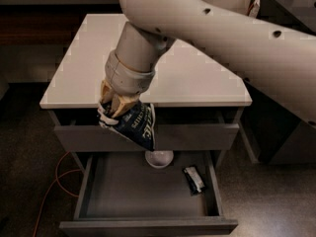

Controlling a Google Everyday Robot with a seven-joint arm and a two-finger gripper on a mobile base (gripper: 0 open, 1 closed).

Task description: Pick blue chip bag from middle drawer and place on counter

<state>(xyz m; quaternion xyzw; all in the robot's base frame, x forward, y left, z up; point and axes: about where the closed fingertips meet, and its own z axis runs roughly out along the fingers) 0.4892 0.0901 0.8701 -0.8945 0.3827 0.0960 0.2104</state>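
My gripper point(111, 108) is shut on the top of the blue chip bag point(134, 126), a dark navy bag with white lettering. The bag hangs in the air in front of the upper drawer's front, above the open middle drawer point(148, 191). The gripper is at the front edge of the white counter point(197, 78), about level with it, near its left half. My large white arm reaches down from the upper right and covers part of the counter.
A white round bowl point(159, 158) sits at the back of the open drawer, partly behind the bag. A small black packet point(193, 179) lies at the drawer's right. An orange cable point(54, 181) runs on the floor at left. Dark furniture stands at right.
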